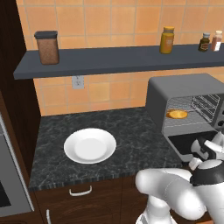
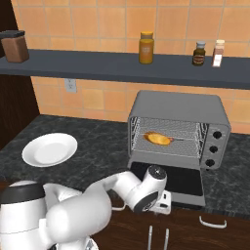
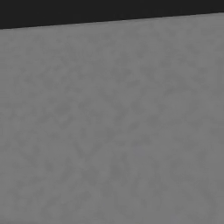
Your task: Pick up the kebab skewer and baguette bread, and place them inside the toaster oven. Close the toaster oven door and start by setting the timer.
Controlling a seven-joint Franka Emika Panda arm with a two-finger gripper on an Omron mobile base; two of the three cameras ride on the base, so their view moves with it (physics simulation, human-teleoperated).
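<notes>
Right base view showed the bench (image 2: 97, 141), dark and speckled, carrying the oven (image 2: 178, 129) at its right end, presumably so the open cavity faced the robot. The door (image 2: 183, 183) lay dropped flat in front of the oven, its dark glass up, which left the racks reachable and suggested loading was done or nearly so. On the wire rack inside the oven sat the bread (image 2: 157, 138), a golden oval left of centre, and a thin dark line running right from it may have been the skewer, though it was too slight to be sure. The plate (image 2: 49, 149) stood bare well left of the oven. At the door's front edge hung the end effector (image 2: 163, 204), low against it, probably to get under the door and lift it shut; its jaws stood fully apart and held nothing.
</notes>
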